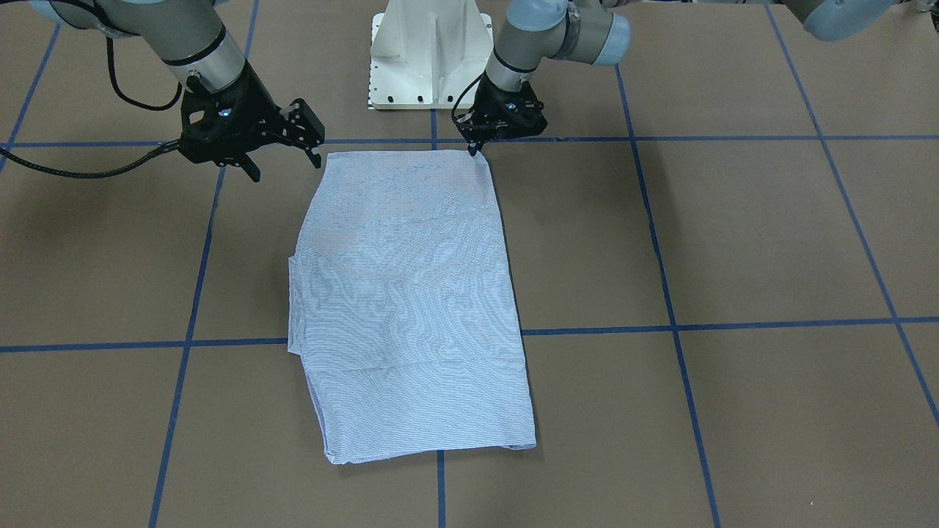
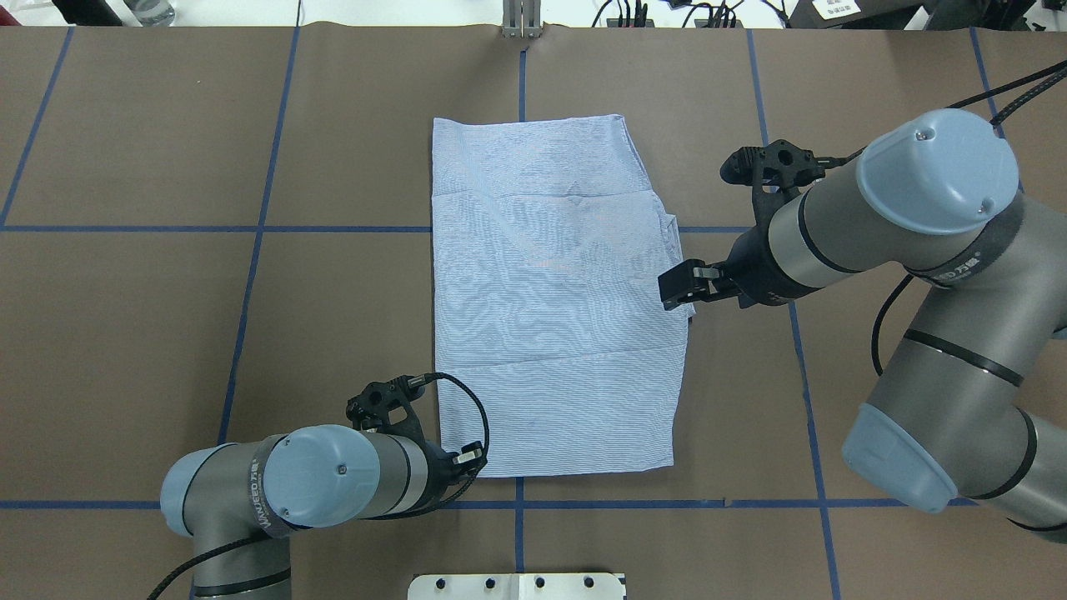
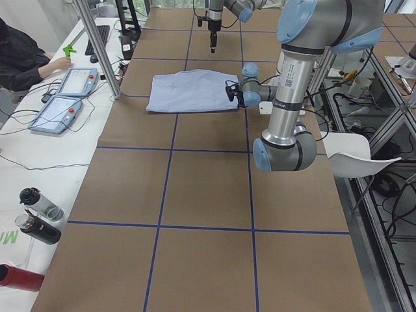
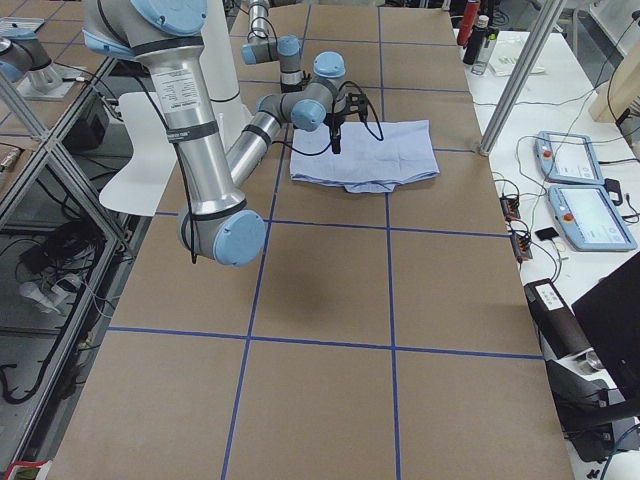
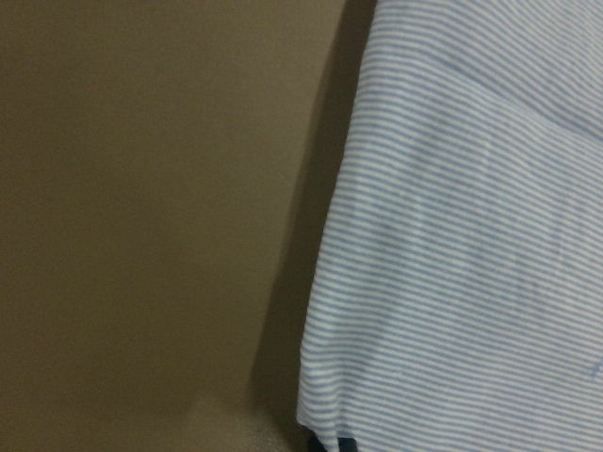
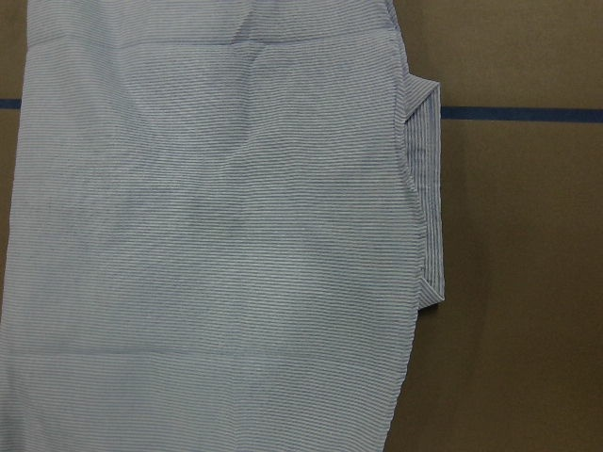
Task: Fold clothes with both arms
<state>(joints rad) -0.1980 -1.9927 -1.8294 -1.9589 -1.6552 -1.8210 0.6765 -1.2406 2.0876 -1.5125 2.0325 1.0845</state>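
Our right hand gapes empty beside the shirt on the bench. Our left hand is pinched closed at the shirt's corner.

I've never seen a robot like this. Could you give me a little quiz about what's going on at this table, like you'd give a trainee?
1. True or false: the shirt lies flat on the table, folded into a rough rectangle with no sleeve spread out.
2. Fill the gap: the left claw points down at a ___ of the shirt, on the robot's side.
3. Which claw has its fingers spread apart? A) left claw B) right claw

Key: 1 true; 2 corner; 3 B.
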